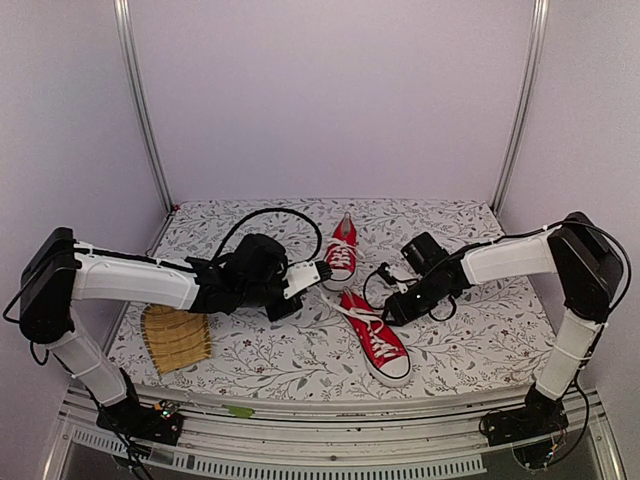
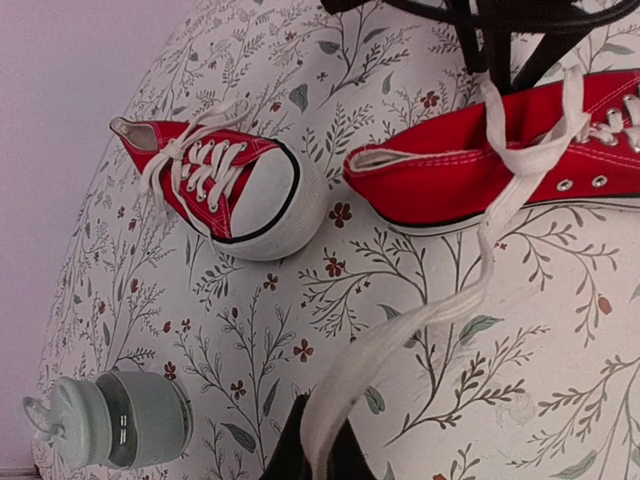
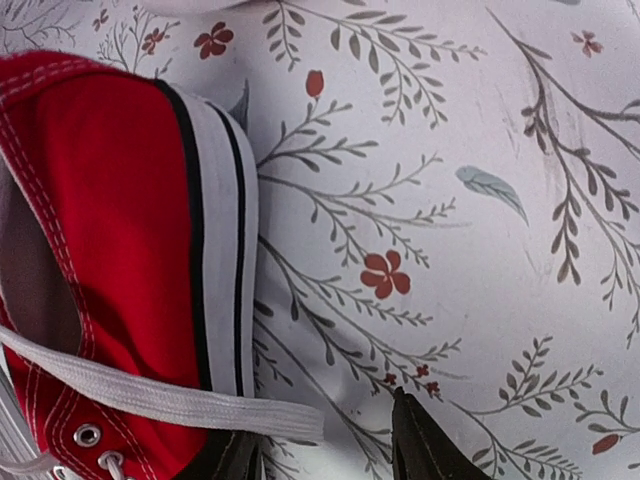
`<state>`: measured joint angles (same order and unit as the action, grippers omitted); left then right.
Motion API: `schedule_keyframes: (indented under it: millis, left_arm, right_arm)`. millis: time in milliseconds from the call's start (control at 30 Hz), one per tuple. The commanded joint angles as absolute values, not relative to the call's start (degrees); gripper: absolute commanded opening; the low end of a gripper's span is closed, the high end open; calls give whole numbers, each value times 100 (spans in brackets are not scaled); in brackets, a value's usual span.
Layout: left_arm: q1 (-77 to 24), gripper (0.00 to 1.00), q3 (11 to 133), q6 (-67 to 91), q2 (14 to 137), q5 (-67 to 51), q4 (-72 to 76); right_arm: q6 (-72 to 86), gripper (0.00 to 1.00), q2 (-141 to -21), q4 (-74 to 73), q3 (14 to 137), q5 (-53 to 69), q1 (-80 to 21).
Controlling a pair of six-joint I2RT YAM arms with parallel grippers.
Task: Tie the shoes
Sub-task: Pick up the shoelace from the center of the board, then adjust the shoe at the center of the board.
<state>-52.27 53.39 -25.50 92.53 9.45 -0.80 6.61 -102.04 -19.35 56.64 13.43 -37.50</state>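
Observation:
Two red sneakers with white laces lie on the flowered cloth: the far shoe (image 1: 341, 255) (image 2: 220, 190) and the near shoe (image 1: 380, 342) (image 2: 480, 170), which is unlaced at the top. My left gripper (image 1: 324, 270) (image 2: 315, 462) is shut on one white lace (image 2: 420, 320) of the near shoe and holds it pulled out to the left. My right gripper (image 1: 388, 303) (image 3: 320, 455) is open beside the heel (image 3: 130, 230) of the near shoe. The other lace (image 3: 180, 400) lies across its left finger (image 3: 222, 462), with its end in the gap.
A woven bamboo mat (image 1: 175, 338) lies at the left front of the cloth. A grey-green cylindrical object (image 2: 120, 420) stands near my left gripper, to the left of the far shoe. Metal frame posts (image 1: 145, 110) rise at the back corners. A small green piece (image 1: 240, 411) lies on the front rail.

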Motion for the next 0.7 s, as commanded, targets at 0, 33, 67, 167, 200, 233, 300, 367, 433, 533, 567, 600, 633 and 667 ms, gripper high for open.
schedule_keyframes:
  millis: [0,33,67,167,200,233,300,367,433,533,567,600,633,667]
  left_arm:
    - [-5181,0,5310,-2615,9341,870,-41]
    - [-5177,0,5309,-2619,9361,870,-39]
    - [-5183,0,5309,-2626,9387,868,-50]
    - [-5255,0,5279,-2743,9509,771,-28]
    - [-5305,0,5281,-2758,9590,707,-19]
    - [-5358,0,5296,-2772,9694,619,-18]
    - [-5491,0,5374,-2765,9958,439,-57]
    - [-5585,0,5474,-2621,10162,275,-61]
    - [-5604,0,5591,-2439,10328,133,-55]
    - [-5620,0,5770,-2265,10572,61,-48]
    - [-5642,0,5843,-2230,10651,45,-37]
    - [-5675,0,5905,-2204,10731,25,-6]
    - [-5715,0,5977,-2200,10807,-11,39]
    - [-5761,0,6045,-2212,10885,-49,74]
  right_arm:
    - [522,42,-10488,-1438,5786,1601,-3815]
    - [527,37,-10521,-1422,5791,1570,-3817]
    - [534,28,-10535,-1397,5774,1508,-3820]
    - [583,5,-10482,-1298,5730,1371,-3815]
    - [608,1,-10415,-1261,5697,1345,-3817]
    - [643,1,-10344,-1230,5685,1307,-3815]
    - [695,1,-10188,-1236,5613,1216,-3808]
    - [753,1,-9979,-1273,5466,1270,-3806]
    - [822,1,-9767,-1370,5290,1360,-3816]
    - [1039,1,-9497,-1503,4986,1557,-3948]
    - [1118,1,-9430,-1529,4886,1603,-4055]
    - [1165,1,-9401,-1564,4822,1670,-4155]
    - [1238,1,-9388,-1581,4771,1749,-4273]
    - [1298,1,-9398,-1580,4745,1822,-4386]
